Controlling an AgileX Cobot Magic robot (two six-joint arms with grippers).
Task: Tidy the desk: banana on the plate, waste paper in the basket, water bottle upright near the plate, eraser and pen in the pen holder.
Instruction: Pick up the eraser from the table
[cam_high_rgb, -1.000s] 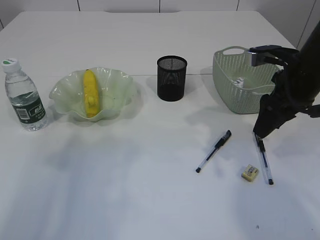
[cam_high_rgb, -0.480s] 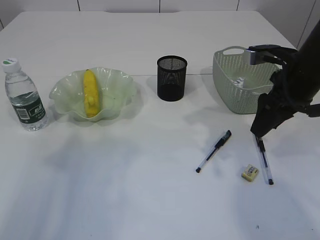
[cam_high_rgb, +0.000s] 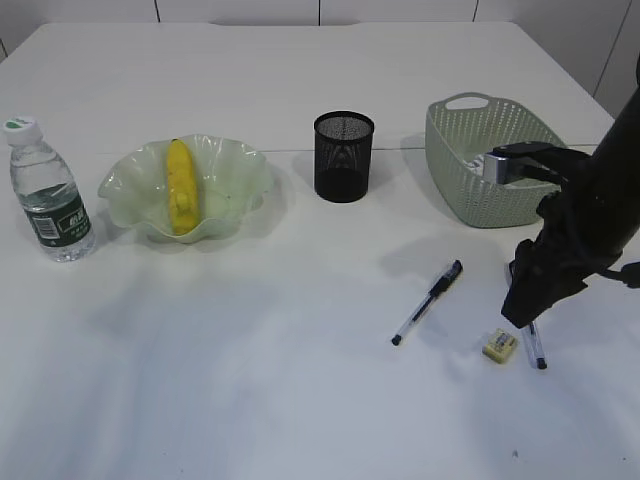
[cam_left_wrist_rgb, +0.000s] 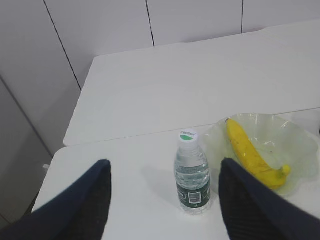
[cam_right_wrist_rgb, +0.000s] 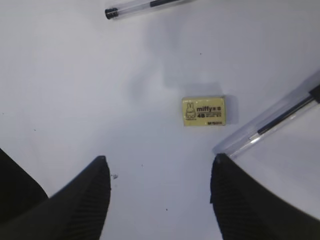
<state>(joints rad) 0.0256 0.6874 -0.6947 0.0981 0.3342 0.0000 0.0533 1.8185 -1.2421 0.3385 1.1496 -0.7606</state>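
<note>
Right gripper (cam_right_wrist_rgb: 157, 192): jaws parted, nothing between them; bare table shows in the gap. In the right wrist view the eraser (cam_right_wrist_rgb: 204, 111) lies flat just ahead of the fingertips, label up, not touched. One pen (cam_right_wrist_rgb: 272, 121) runs slantwise close by the right-hand finger; whether it touches the finger I cannot tell. A second pen (cam_right_wrist_rgb: 145, 6) lies across the top edge, well clear.

Left gripper (cam_left_wrist_rgb: 162, 200): jaws likewise parted and empty, held high above the table edge, pointing nearly level across the table toward the water bottle (cam_left_wrist_rgb: 192, 172).

Task status, judged from how things lie:
- Banana (cam_high_rgb: 180, 187) lies in the plate (cam_high_rgb: 125, 180). Done.
- Water bottle stands upright, cap on, just beside the plate. Done.
- Waste paper: none is seen on the table; the contents of the basket (cam_high_rgb: 455, 160) cannot be made out from here. Likely done, not confirmed.
- Eraser (cam_high_rgb: 500, 345) and both pens (cam_high_rgb: 428, 301) lie on the table, well apart from the pen holder (cam_high_rgb: 343, 156), which stands upright behind them. Outstanding.

Arm pose: in the exterior view the right arm reaches in from the right edge, forearm angled steeply down, its gripper (cam_high_rgb: 520, 315) low over the table beside the eraser and over the nearer pen. The left arm is outside the exterior view.
</note>
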